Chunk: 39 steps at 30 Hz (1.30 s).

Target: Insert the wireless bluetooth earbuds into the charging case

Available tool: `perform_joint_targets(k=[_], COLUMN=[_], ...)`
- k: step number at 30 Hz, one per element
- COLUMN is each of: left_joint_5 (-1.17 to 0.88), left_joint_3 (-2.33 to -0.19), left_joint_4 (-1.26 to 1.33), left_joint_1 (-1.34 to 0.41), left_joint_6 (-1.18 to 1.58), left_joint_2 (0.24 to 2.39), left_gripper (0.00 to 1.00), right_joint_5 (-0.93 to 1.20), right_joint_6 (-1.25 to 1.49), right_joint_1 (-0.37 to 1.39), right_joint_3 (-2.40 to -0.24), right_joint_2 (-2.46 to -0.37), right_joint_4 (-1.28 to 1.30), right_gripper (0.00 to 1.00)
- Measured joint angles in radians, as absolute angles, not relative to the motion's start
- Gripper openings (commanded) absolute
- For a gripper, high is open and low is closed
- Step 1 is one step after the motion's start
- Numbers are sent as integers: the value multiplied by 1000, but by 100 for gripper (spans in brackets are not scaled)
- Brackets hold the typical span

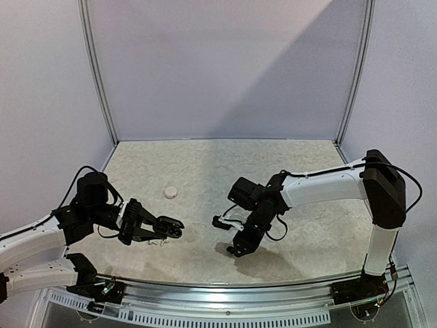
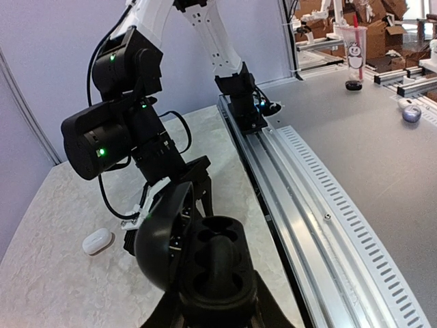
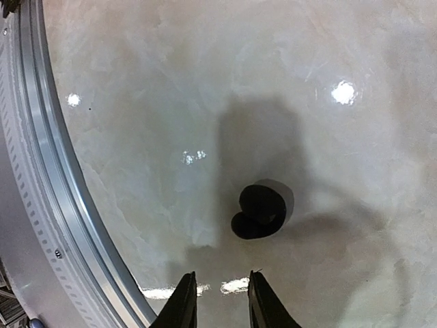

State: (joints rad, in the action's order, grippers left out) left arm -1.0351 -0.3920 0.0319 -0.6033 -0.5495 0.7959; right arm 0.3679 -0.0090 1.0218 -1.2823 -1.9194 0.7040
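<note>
The right gripper (image 3: 222, 304) points down at the table (image 3: 171, 102) with jaws slightly parted and empty, one glossy black earbud (image 3: 259, 212) lying just ahead of its fingertips, slightly right in the wrist view, while the left gripper (image 1: 171, 229) clamps the open black charging case (image 2: 218, 263).

Left pincer (image 1: 172, 229) tips hidden behind black charging case (image 2: 205, 266); right pincer (image 3: 219, 279) cropped.

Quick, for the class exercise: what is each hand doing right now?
Left hand: closed, holding the open black charging case.
Right hand: slightly open, empty; a black earbud lies on the table beyond it.
</note>
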Motion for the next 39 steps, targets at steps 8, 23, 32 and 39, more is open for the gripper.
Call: perform_joint_targets(k=[8, 23, 32, 39], left_joint_5=[-1035, -1035, -1030, -1023], left_joint_3=[-392, -392, -392, -392], left_joint_4=[32, 30, 30, 31], left_joint_1=[-603, -603, -603, -603], left_joint_6=[-550, -553, -554, -553], left_joint_2=[796, 790, 790, 785], left_gripper=[0, 0, 0, 0], right_joint_5=[294, 263, 272, 292], right_joint_6=[51, 158, 169, 170], right_joint_1=[995, 994, 994, 995], right_joint_3=[-1296, -1303, -1293, -1270], right_joint_2=[-1888, -1942, -1951, -1951], right_joint_4=[667, 579, 571, 566], right_gripper=[30, 19, 17, 17])
